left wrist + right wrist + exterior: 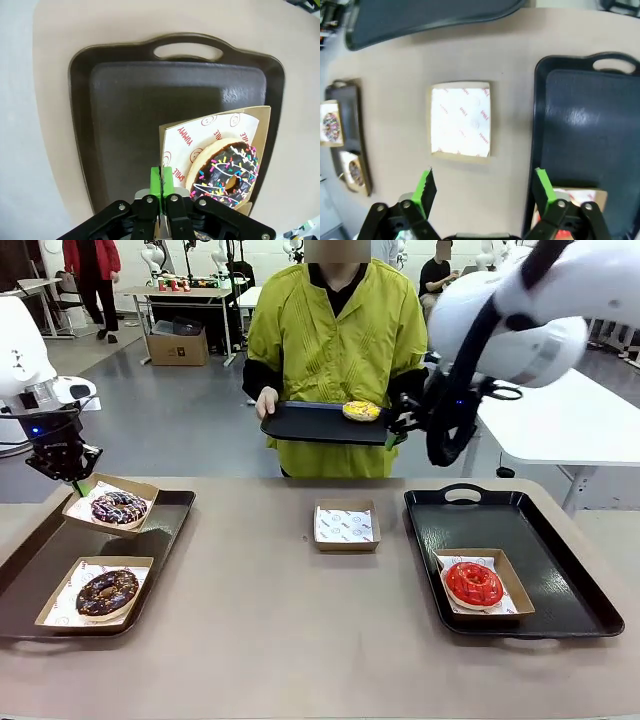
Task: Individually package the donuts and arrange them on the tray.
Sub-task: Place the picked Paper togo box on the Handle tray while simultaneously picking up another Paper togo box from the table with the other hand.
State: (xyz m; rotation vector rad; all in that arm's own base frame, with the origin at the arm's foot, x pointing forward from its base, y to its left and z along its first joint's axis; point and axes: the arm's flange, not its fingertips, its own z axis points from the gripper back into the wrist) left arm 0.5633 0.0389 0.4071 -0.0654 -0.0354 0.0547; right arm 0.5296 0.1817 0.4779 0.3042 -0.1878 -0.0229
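My left gripper is shut on the corner of a cardboard box, which it holds tilted above the left tray. That box carries a dark donut with coloured sprinkles; the green pads pinch the box's edge. A chocolate donut lies boxed on the same tray. A red donut sits boxed on the right tray. The person holds a black tray with a yellow donut. My right gripper hangs open beside that tray, high above the table.
An empty paper-lined box lies at the middle of the table, to the left of the right gripper's fingers. The table's front half is bare wood. A white table stands at the back right.
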